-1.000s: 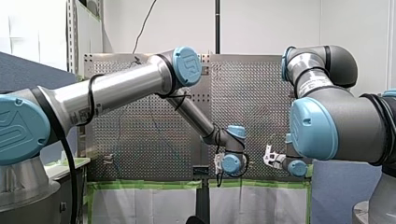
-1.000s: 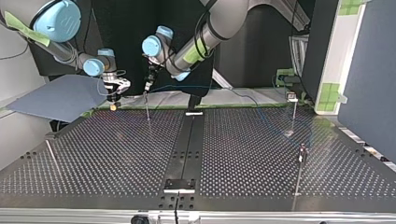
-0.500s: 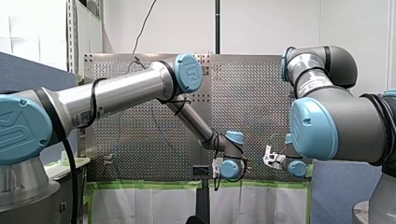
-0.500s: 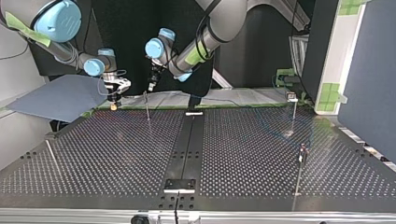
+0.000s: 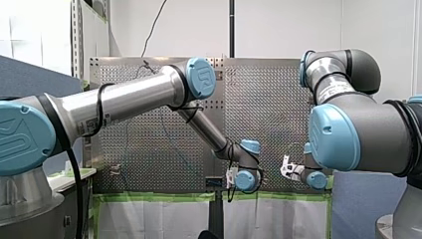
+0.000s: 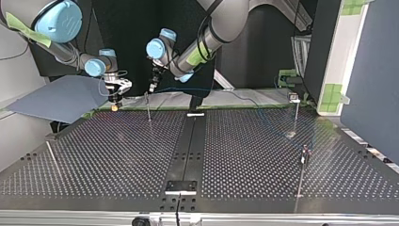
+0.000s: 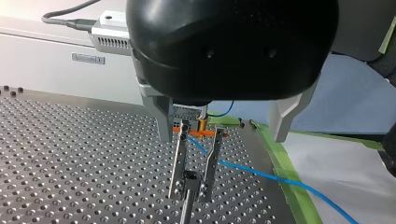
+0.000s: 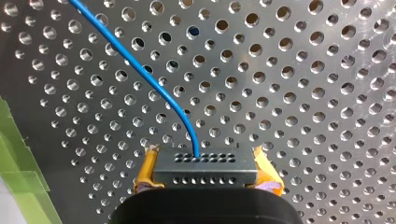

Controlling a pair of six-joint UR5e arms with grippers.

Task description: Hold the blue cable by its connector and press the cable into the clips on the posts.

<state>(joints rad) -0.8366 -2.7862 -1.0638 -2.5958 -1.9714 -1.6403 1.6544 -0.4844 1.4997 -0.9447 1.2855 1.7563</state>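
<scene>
The blue cable (image 8: 140,70) ends in a dark rectangular connector block with rows of small holes (image 8: 205,168); my right gripper (image 6: 114,100) has its jaws clenched on that block, a yellow pad (image 8: 145,171) at each end; block and gripper hang over the perforated metal tabletop (image 8: 303,93), close to its far edge at the top view's left. The cable leaves the block in a curve and rises clear of the tabletop; in the top view it crosses in the air towards the right. My left gripper (image 7: 189,196) holds its two metal fingers (image 7: 177,168) parted, astride the dark clip head of a thin metal post (image 7: 187,207), grasping nothing; the cable passes beyond those fingertips, crossing at the clip's prongs, below the prong tips; contact between cable and clip cannot be determined. A second thin post (image 6: 295,115) and a third (image 6: 302,165) stand at the top view's right; green tape (image 7: 280,172) lines the tabletop's edge.
</scene>
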